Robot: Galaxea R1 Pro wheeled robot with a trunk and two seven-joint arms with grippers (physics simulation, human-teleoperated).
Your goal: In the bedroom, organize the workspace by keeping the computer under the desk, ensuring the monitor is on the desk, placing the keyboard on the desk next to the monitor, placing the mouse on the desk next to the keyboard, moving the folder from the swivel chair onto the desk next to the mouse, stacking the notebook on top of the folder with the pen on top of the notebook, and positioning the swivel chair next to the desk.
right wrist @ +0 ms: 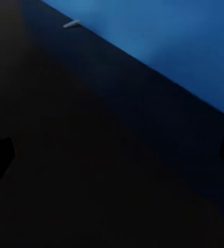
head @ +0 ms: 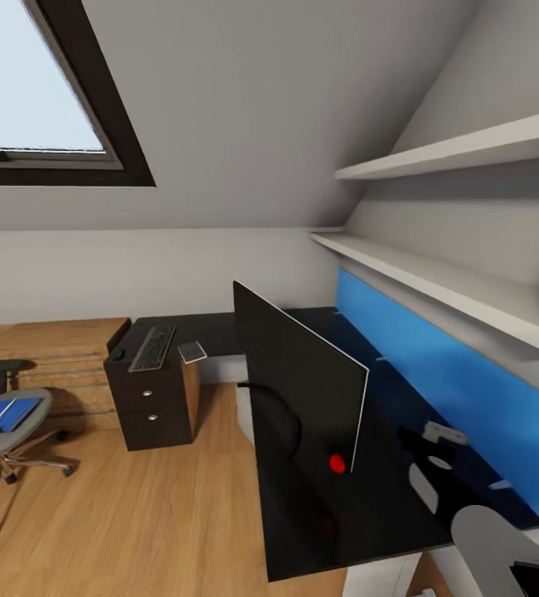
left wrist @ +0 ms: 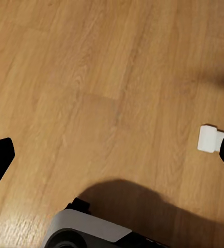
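Observation:
The black monitor [head: 303, 377] stands on the glossy black desk [head: 361, 506], seen nearly edge-on. On the desk's far wing lie the keyboard [head: 152, 348], a tiny dark mouse [head: 118, 355] to its left and a small grey flat rectangle [head: 192, 351] to its right. The grey swivel chair [head: 8, 435] stands at the left, apart from the desk, with the blue folder [head: 4, 413] on its seat and a thin pale stick on the folder. My right gripper [head: 432, 454] [right wrist: 112, 160] hovers open over the desk top near the blue wall panel. My left gripper [left wrist: 114, 160] hangs open over bare floor.
A black drawer unit [head: 149, 406] sits under the keyboard end. White shelves [head: 435, 282] run above the blue panel [head: 452, 390]. A light-wood chest [head: 50, 356] stands at the back left. A small white block [left wrist: 207, 138] rests on the wood floor near my base [left wrist: 86, 232].

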